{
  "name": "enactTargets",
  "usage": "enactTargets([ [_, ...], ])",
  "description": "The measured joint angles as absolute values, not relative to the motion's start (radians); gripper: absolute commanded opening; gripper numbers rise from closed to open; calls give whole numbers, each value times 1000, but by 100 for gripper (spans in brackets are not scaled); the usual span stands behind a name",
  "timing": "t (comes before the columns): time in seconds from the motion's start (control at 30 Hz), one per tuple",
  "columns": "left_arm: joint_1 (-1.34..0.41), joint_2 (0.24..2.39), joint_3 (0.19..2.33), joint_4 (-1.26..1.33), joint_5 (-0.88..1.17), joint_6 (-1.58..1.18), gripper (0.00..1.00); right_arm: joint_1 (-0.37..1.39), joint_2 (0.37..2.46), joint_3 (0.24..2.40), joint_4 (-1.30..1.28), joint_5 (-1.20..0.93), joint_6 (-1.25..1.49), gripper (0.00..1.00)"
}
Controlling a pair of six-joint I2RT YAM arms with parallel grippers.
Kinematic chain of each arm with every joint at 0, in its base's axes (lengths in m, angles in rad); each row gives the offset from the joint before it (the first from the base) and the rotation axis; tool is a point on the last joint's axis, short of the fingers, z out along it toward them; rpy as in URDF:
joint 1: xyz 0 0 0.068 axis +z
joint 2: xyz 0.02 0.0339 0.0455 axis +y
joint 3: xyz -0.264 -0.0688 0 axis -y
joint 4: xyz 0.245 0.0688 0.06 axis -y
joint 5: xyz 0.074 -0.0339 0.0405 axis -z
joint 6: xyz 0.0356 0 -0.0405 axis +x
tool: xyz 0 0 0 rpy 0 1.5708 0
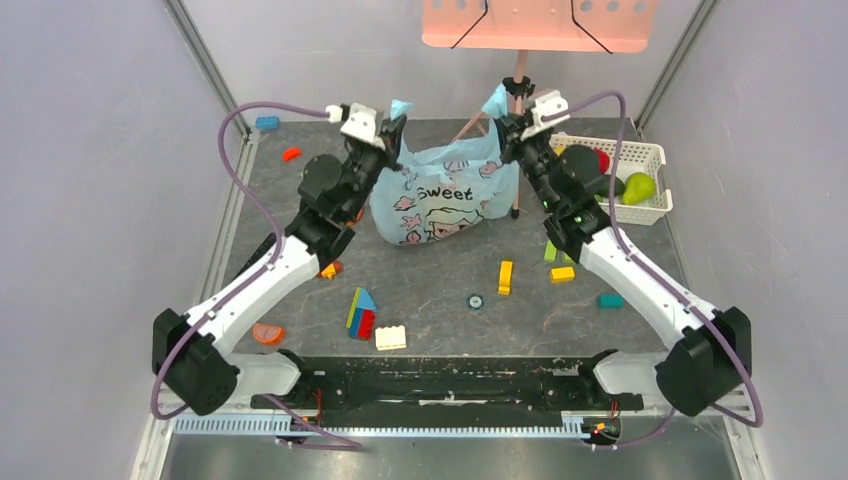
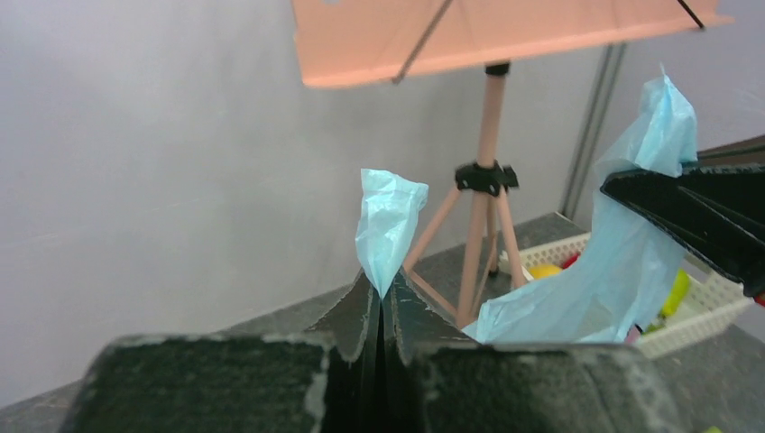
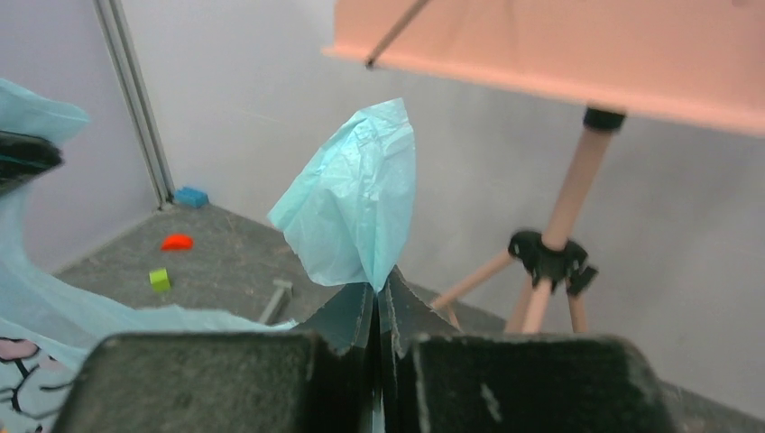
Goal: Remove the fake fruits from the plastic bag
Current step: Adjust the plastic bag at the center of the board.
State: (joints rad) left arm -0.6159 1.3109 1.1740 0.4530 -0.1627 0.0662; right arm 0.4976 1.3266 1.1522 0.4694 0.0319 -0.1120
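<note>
— Left claw [image 1: 395, 124], how does it stand?
— Pressed together on one top corner of the plastic bag [image 1: 440, 195]. Its wrist view shows the light-blue film nipped between the fingers and poking up past the tips.
— And the right claw [image 1: 503, 122]?
— Likewise closed, pinching the bag's other top corner.
— What lies nearest the bases?
— Loose pieces on the surface [image 1: 440, 300]: a white block [image 1: 391, 337], a coloured stack [image 1: 361, 314] just beside it, an orange piece [image 1: 268, 333] off to the left and, further in, a yellow block [image 1: 505, 277].
— Then the bag?
— Beyond them, mid-surface, slung between the two claws, its printed side with the word "Sweet" facing the arms. It bulges low; whether its bottom touches the surface cannot be told. The fake fruits cannot be made out through the plastic.
— Further back?
— Right of the bag sits a white slotted basket [image 1: 628, 142] with a green pear [image 1: 640, 187] inside. Behind the bag stands a tripod [image 1: 518, 90] carrying a pink board [image 1: 540, 25].
</note>
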Motion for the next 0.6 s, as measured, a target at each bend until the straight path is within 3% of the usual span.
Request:
enactTargets([
  [0.47, -619, 885, 459, 771, 97, -176, 3, 483, 852, 445, 597, -161, 76, 14],
  [0.6, -620, 787, 350, 811, 144, -224, 7, 483, 754, 347, 589, -202, 149, 42],
])
